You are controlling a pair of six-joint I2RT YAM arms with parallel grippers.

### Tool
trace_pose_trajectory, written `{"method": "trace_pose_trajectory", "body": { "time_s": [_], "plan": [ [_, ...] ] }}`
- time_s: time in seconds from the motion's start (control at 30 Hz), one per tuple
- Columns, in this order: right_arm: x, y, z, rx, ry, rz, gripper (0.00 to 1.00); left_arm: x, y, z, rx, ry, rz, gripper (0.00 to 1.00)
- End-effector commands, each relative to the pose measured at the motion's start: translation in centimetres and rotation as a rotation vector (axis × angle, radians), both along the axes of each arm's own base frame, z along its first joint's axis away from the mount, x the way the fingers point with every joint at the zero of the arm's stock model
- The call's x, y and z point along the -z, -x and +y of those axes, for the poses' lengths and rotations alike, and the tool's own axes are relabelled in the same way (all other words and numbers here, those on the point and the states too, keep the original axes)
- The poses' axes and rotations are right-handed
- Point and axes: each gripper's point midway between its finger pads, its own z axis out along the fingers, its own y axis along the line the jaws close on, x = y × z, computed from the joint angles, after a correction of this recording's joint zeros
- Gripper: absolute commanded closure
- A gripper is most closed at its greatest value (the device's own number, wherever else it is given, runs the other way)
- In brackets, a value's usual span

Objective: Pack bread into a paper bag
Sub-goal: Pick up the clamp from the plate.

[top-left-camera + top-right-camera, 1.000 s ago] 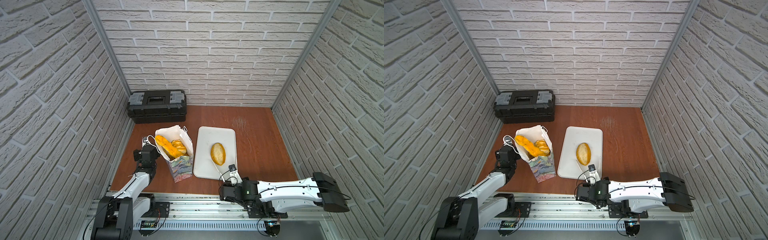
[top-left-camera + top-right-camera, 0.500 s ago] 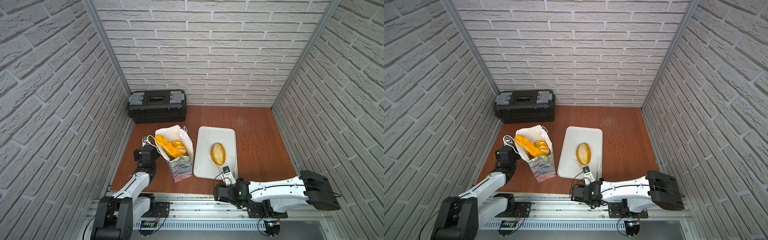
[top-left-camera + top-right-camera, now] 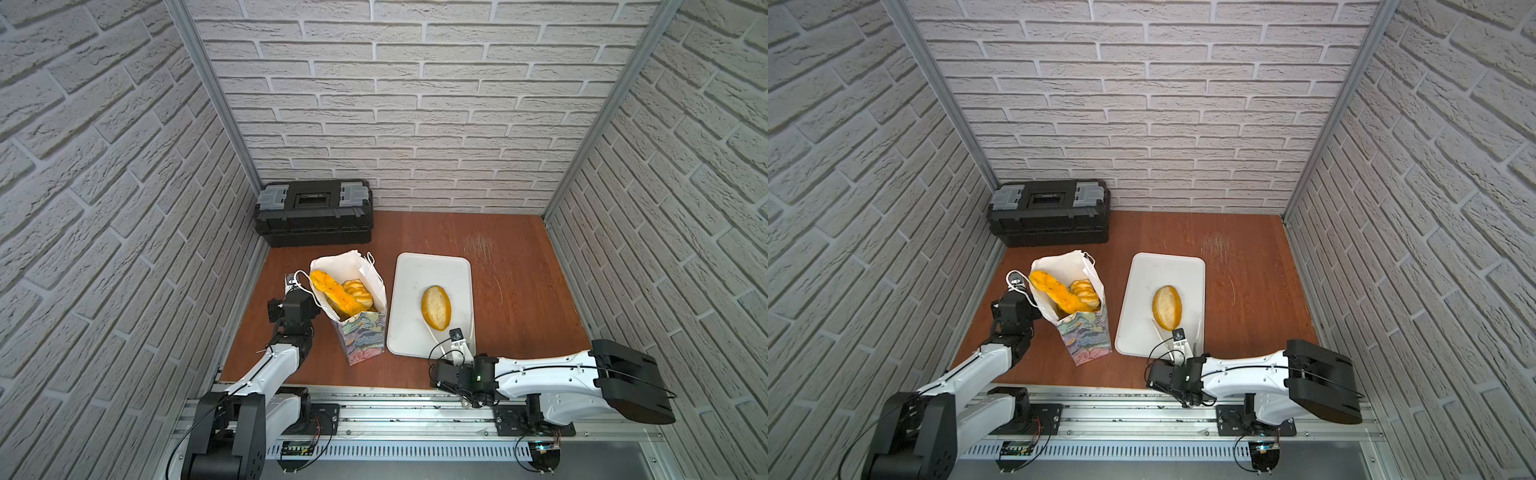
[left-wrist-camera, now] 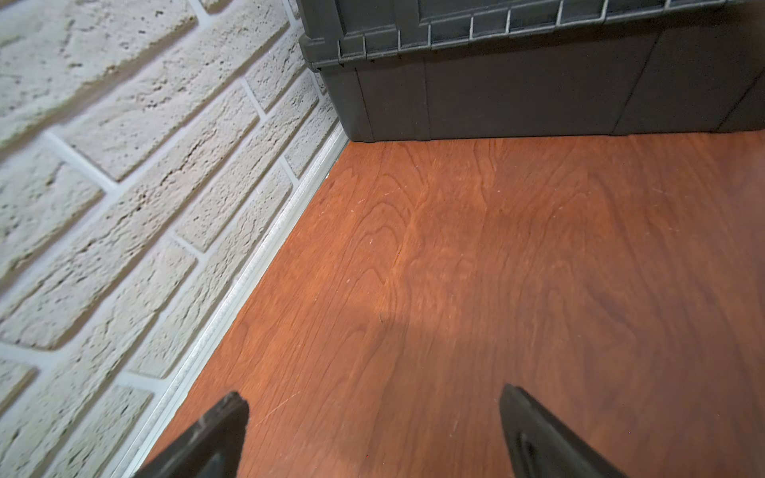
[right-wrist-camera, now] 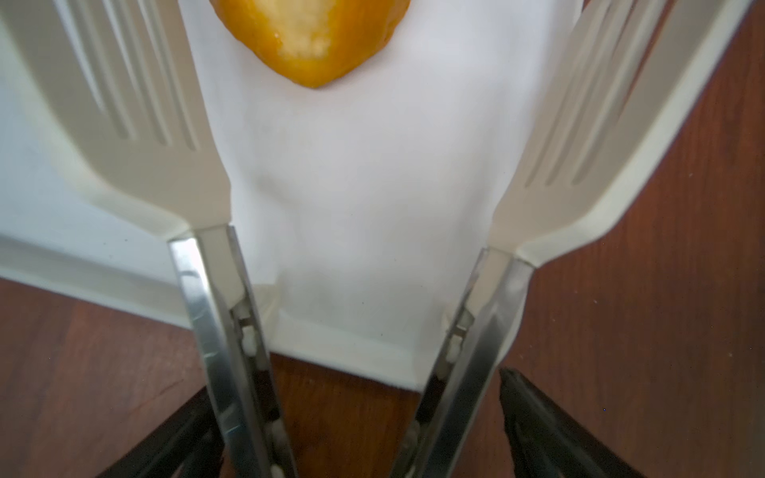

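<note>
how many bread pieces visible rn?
3. A large oval loaf lies on the white tray. A long braided stick and a ridged roll poke out of the paper bag. More may be hidden deeper inside.
</note>
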Motion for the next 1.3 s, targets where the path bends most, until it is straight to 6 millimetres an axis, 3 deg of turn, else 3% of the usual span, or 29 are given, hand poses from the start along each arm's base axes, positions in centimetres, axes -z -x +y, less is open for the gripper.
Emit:
{"method": "trace_pose_trajectory", "body": {
  "time_s": [0.0,0.13,0.43,0.57,0.83,1.0,1.27],
  "plan": [
    [0.5,-0.2,0.3,-0.029,0.017,0.008,0.03,-1.1,-0.8,-0.2,0.009,-0.008,-0.034,0.02],
    [0.3,-0.6,0.8,-0.044,0.027,0.007,0.08,-1.1,-0.7,-0.2,0.009,-0.009,-0.035,0.02],
    [0.8,-0.4,0.3,-0.017,0.019,0.024,0.37,-1.0,-0.8,-0.2,0.009,-0.01,-0.032,0.02],
    [0.2,-0.2,-0.2,-0.008,0.007,0.022,0.43,-1.0,-0.8,-0.2,0.01,-0.009,-0.032,0.02],
    [-4.1,-0.2,-0.1,-0.053,-0.035,-0.016,0.55,-0.9,-0.9,-0.3,0.013,-0.011,-0.027,0.02],
    [-7.6,-0.9,-0.1,-0.085,-0.055,-0.085,0.55,-0.9,-0.9,-0.3,0.015,-0.015,-0.024,0.02],
    [-10.8,-1.4,0.5,-0.119,-0.054,-0.119,0.56,-1.0,-0.9,-0.3,0.014,-0.016,-0.026,0.02]
  ]
}}
